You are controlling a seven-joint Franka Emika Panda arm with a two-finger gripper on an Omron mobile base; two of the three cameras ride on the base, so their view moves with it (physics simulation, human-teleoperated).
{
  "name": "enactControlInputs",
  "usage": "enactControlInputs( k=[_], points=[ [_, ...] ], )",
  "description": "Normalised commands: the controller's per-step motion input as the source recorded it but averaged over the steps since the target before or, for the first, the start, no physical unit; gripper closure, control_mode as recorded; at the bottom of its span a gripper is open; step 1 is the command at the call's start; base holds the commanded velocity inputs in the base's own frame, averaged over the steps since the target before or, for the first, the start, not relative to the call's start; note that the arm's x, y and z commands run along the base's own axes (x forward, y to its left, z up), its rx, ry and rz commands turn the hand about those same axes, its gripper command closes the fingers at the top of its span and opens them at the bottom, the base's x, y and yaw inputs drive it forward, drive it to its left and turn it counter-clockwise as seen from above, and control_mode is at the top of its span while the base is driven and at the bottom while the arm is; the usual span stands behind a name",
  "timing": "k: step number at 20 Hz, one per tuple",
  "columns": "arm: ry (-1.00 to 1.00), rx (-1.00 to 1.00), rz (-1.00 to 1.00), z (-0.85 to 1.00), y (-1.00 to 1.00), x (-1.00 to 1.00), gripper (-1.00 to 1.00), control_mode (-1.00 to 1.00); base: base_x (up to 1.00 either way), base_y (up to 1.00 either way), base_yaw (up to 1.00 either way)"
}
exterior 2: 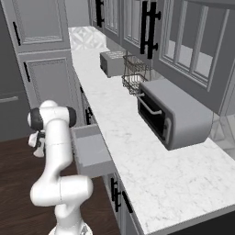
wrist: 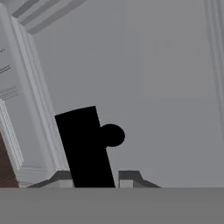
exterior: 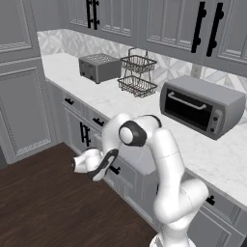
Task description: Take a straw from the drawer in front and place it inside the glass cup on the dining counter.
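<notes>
Long white marble-look worktop (exterior 2: 151, 156) carries a silver toaster oven (exterior 2: 172, 114), wire rack (exterior 2: 134, 73) and toaster (exterior 2: 112, 62) behind it. Below the worktop edge, the wide grey drawer (exterior 2: 92, 151) stands pulled open; inside looks bare, no straw visible. End effector (wrist: 89, 181) sits at the drawer's black bar handle (wrist: 85, 146), fingers either side, grip unclear. Straw pickup and cup placement remain. Arm blocks the drawer front.

drawer (exterior 2: 92, 153): grey box, black handle (wrist: 87, 148)
table (exterior 2: 151, 160): white marble, faint grey veins
floor (exterior: 43, 202), beside drawer: dark wood grain
</notes>
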Motion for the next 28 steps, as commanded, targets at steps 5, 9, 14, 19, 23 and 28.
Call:
enactControlInputs(
  k=[5, 9, 14, 19, 23, 28],
  points=[
    [0.02, 0.18, 0.02, 0.01, 0.79, -0.57, -1.0, -1.0, 0.0, 0.0, 0.0],
    [0.19, 0.39, 0.0, 0.27, 0.09, -0.38, -1.0, -1.0, 0.0, 0.0, 0.0],
    [0.26, 0.6, 0.03, 0.58, 0.0, -0.61, -1.0, -1.0, 0.0, 0.0, 0.0],
    [-0.02, 0.43, 0.01, 0.99, -0.25, -0.71, -1.0, -1.0, 0.0, 0.0, 0.0],
    [-0.04, 0.28, 0.0, 1.0, -0.89, -0.02, -1.0, -1.0, 0.0, 0.0, 0.0],
    [0.02, 0.23, 0.0, 0.57, -0.89, 0.53, -1.0, -1.0, 0.0, 0.0, 0.0]
  ],
)
